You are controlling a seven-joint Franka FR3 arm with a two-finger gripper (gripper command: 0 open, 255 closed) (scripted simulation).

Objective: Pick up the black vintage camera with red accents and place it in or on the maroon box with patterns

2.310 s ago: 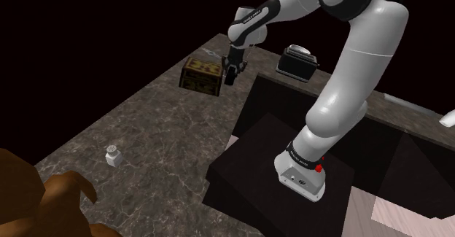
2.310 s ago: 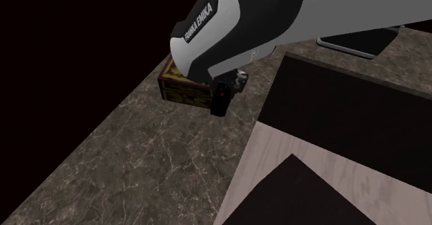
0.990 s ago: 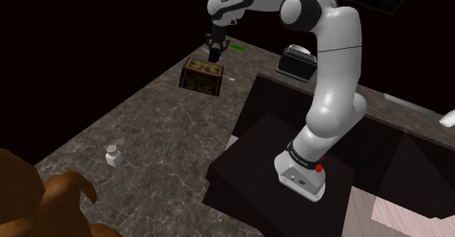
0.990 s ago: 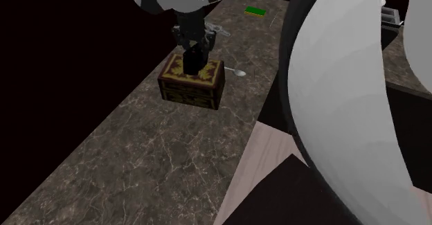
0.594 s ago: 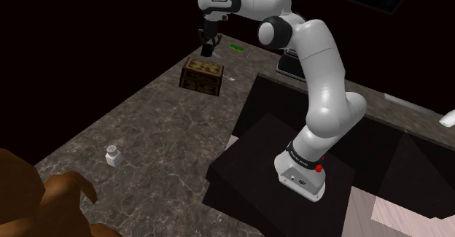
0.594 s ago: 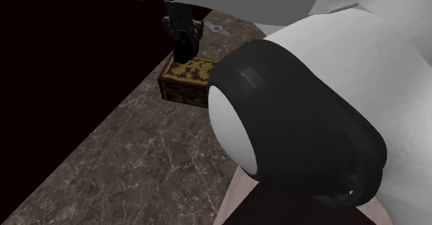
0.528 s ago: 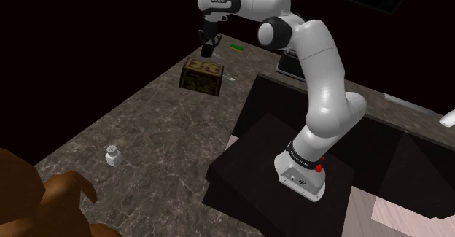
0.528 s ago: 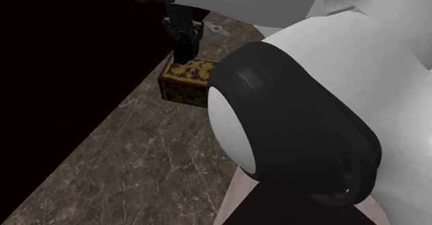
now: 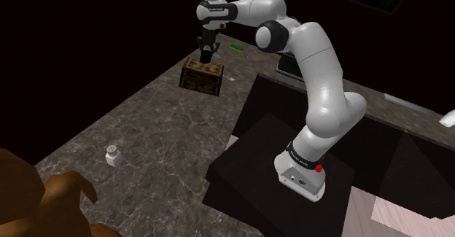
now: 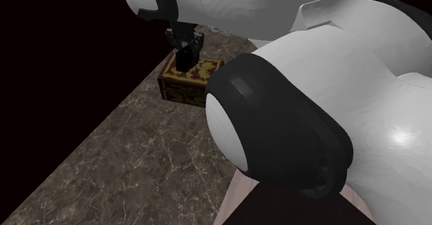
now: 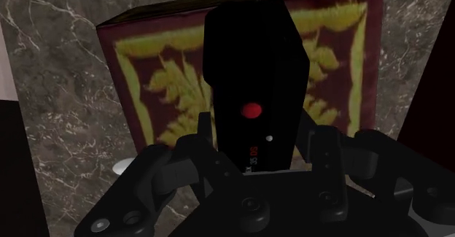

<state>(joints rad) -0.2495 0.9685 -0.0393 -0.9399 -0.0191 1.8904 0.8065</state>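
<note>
Nothing is legible; small red marks on the camera (image 11: 251,75) are unreadable.

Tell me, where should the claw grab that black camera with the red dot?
By its two long flat sides, near one end, coming from that end. The camera is a narrow block, so those sides give the claw parallel faces to pinch. It hangs that way now, clasped above the patterned box.
</note>
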